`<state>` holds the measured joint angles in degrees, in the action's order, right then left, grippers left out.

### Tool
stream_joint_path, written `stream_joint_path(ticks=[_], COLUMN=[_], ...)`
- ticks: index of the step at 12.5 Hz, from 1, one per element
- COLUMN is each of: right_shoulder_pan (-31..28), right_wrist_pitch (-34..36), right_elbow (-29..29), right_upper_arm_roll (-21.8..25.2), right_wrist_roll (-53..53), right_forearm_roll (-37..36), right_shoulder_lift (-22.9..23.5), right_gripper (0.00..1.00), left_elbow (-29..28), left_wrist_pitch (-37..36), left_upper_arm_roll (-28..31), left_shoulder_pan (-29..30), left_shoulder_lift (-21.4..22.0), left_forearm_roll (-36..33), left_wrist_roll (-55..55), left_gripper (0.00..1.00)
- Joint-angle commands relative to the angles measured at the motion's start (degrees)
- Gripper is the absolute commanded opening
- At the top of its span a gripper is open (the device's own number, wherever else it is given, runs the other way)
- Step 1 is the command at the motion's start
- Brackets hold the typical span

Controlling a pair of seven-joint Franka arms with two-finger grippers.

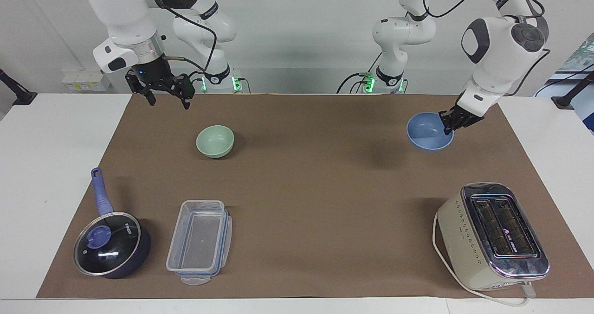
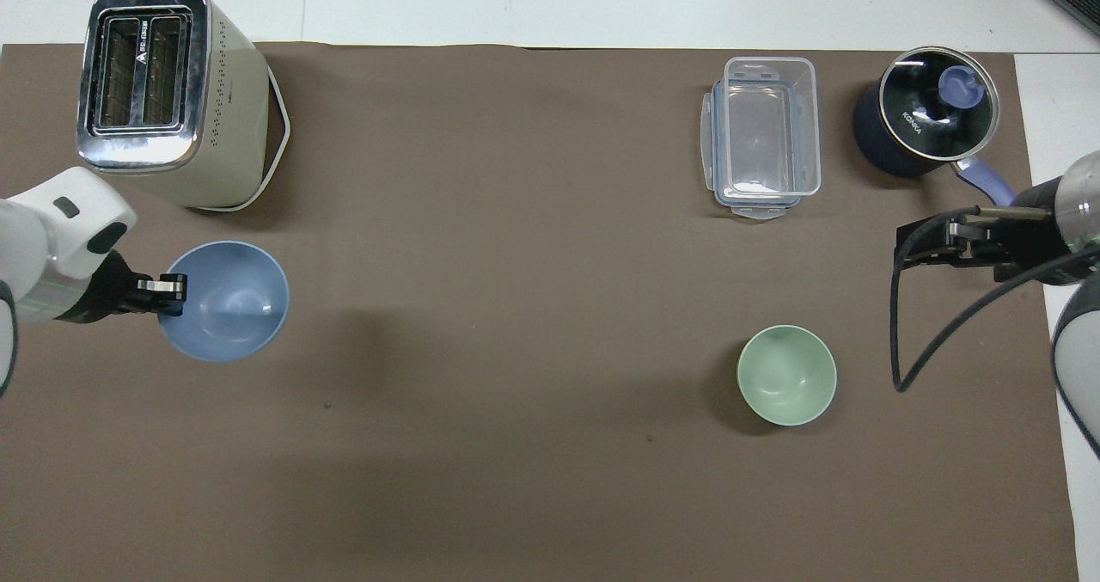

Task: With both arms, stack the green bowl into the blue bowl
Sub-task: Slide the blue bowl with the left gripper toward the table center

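Observation:
The green bowl [image 1: 215,141] [image 2: 786,375] sits upright on the brown mat, toward the right arm's end. The blue bowl [image 1: 429,131] [image 2: 225,300] hangs in the air over the mat toward the left arm's end, its shadow on the mat below. My left gripper [image 1: 449,127] [image 2: 176,288] is shut on the blue bowl's rim. My right gripper [image 1: 169,101] [image 2: 902,242] is open and empty, raised over the mat's edge by the right arm's end, apart from the green bowl.
A cream toaster [image 1: 492,235] [image 2: 163,92] stands farther from the robots than the blue bowl. A clear plastic container [image 1: 199,242] [image 2: 763,135] and a dark blue lidded pan [image 1: 109,249] [image 2: 924,113] lie farther out than the green bowl.

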<state>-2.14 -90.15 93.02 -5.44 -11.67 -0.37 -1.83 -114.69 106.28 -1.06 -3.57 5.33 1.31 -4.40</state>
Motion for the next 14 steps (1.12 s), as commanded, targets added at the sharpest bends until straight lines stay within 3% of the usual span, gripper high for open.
stream_joint_path(ticks=[1, 7, 11, 14], right_shoulder_pan=[-0.8, -0.8, -0.8, -0.9], right_wrist_pitch=[-0.6, -0.6, -0.6, -0.6], right_elbow=[0.6, 0.7, 0.7, 0.7], right_upper_arm_roll=[-0.1, -0.1, -0.1, -0.1], right_wrist_roll=[1.6, 1.7, 1.8, 1.7], right_forearm_roll=[1.2, 1.2, 1.2, 1.2], right_shoulder_lift=[-0.4, -0.5, -0.5, -0.5], right_gripper=[1.00, 1.00, 1.00, 1.00], left_elbow=[0.2, -3.0, -10.8, -13.8], left_wrist_pitch=[0.5, 7.1, 22.4, 29.9], left_upper_arm_roll=[0.6, 0.7, 0.7, 0.7], left_shoulder_pan=[-5.0, -22.2, -32.0, -35.5], left_shoulder_lift=[0.1, -0.1, -3.9, -7.6], left_forearm_roll=[1.8, 2.9, 2.9, 2.9], left_wrist_roll=[-5.2, -22.1, -31.3, -32.9], left_gripper=[0.00, 0.00, 0.00, 0.00])
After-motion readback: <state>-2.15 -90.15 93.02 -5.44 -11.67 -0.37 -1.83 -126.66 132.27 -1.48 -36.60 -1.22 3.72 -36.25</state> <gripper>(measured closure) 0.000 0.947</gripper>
